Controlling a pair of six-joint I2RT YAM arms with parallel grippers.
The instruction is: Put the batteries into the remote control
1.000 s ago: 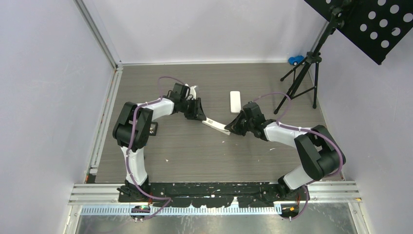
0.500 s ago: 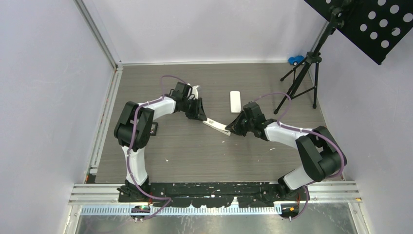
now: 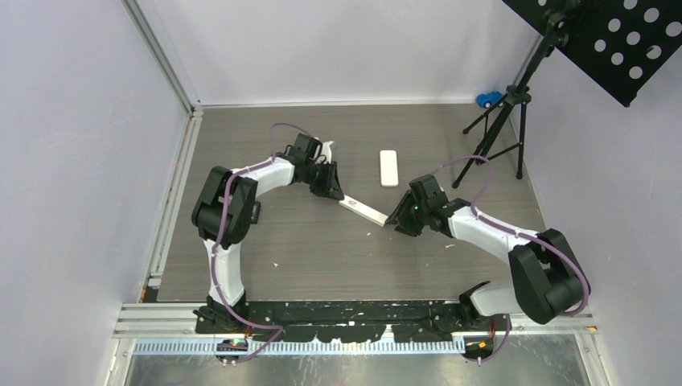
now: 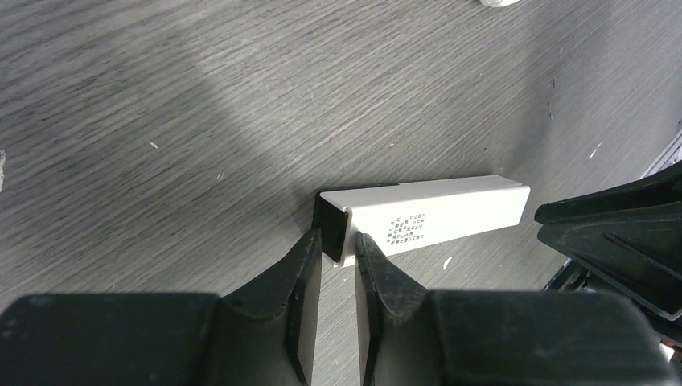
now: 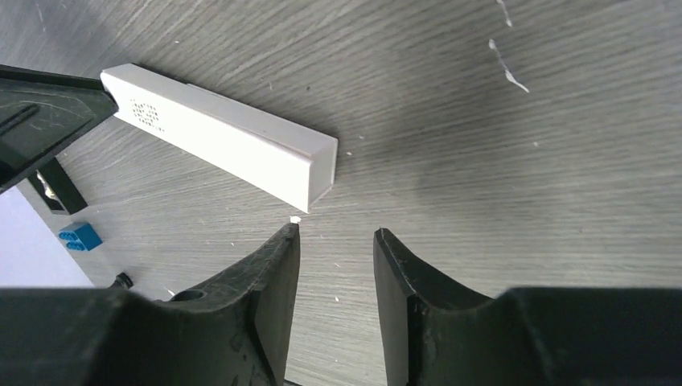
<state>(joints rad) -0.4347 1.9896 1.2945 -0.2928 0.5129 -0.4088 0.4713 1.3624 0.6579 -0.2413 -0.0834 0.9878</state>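
1. The remote [image 3: 362, 211] is a long white bar near the middle of the table [image 3: 322, 265]. It runs slantwise between the two grippers.
2. In the left wrist view it lies on a long edge. A small printed label is on the side facing the camera, and its end nearest the left gripper is dark.
3. The left gripper [image 3: 336, 193] is at that dark end. Its jaws are almost together, with one finger [image 4: 306, 269] on each side of the end, and they appear to pinch it.
4. The right gripper [image 5: 334, 233] is partly open and holds nothing. There is only bare table between its fingers.
5. The remote's other end, square and white, is just ahead of the right fingertips and apart from them. It casts a shadow on the table.
6. A second remote [image 3: 388, 167], white and flat, lies farther back on the table, apart from both grippers.
7. A blue brick [image 5: 79, 237] and a small black knob [image 5: 121, 280] are on the table at the lower left of the right wrist view.
8. A black stand [image 3: 503, 133] is at the far right, with a blue toy [image 3: 486, 100] behind it at the wall.
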